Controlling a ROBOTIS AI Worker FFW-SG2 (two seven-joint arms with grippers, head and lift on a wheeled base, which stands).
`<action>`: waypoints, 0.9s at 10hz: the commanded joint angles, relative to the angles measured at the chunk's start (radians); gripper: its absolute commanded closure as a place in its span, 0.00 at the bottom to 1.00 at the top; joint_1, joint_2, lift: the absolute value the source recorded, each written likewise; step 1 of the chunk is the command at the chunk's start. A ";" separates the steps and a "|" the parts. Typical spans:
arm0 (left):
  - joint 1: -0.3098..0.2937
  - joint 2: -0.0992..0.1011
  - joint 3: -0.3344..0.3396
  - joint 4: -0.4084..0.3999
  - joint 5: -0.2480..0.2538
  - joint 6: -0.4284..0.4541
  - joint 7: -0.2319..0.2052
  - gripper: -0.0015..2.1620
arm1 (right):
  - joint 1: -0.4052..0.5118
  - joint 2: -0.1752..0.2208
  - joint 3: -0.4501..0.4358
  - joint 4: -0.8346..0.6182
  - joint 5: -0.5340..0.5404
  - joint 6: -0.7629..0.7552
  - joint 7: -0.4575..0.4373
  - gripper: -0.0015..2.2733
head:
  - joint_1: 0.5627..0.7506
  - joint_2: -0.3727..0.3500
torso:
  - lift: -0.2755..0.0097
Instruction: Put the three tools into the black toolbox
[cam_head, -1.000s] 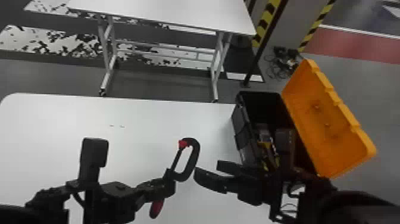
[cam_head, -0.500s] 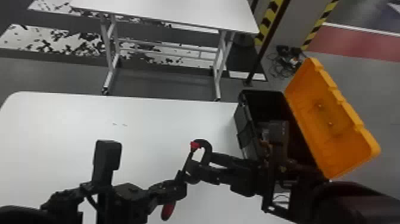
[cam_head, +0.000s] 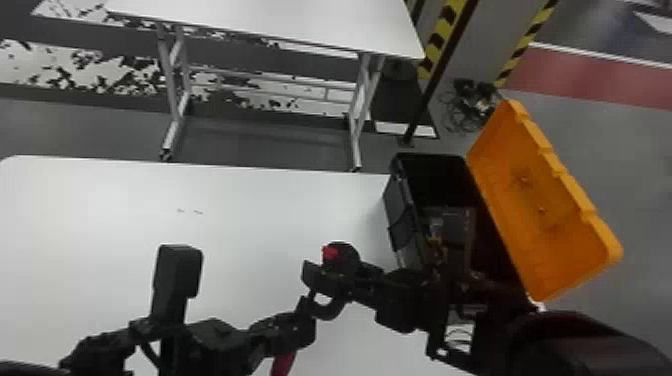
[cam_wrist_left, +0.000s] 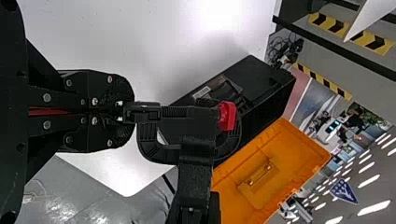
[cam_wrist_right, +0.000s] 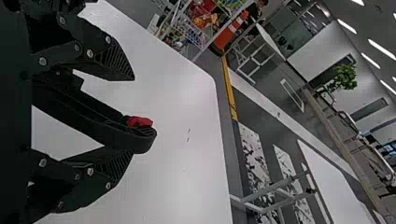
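Black C-shaped clamp (cam_wrist_left: 175, 112), fitted with a red tip (cam_wrist_left: 227, 115) and a red handle (cam_head: 282, 364), is suspended over the white, smooth-topped table (cam_head: 100, 225), between the robot's two arms. Left hand (cam_wrist_left: 122, 111): fingers closed on the clamp at its handle end. Right hand (cam_wrist_right: 133, 116): fingers spread, one to either side of the curved frame — no grip established; whether either finger makes contact cannot be told.

Black rectangular toolbox (cam_head: 395, 220) sits on the right side of the table, its orange plastic lid (cam_head: 545, 200) swung open. A yellowish object (cam_head: 437, 245) is visible within; whether it is one of the three tools cannot be determined.

Step in hand, as assessed: transfer of the clamp from left to right. Next move calls for the right hand to close squarely on the frame, and only then for the left to let go — early release risks a drop. Thereafter the clamp should be carried over the opening and lowered inside.
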 joint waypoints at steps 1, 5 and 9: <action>0.008 0.000 0.002 -0.001 0.000 -0.012 -0.001 0.99 | 0.011 0.000 -0.002 -0.009 0.002 0.000 0.000 0.98 | 0.70 0.19 | 0.79; 0.031 0.001 0.008 -0.001 0.005 -0.046 -0.007 0.99 | 0.055 0.000 -0.011 -0.059 0.009 -0.031 -0.004 0.98 | 0.70 0.19 | 0.79; 0.092 0.000 0.071 -0.031 0.051 -0.046 -0.041 0.00 | 0.070 0.000 -0.067 -0.134 0.006 -0.049 -0.041 0.98 | 0.70 0.15 | 0.79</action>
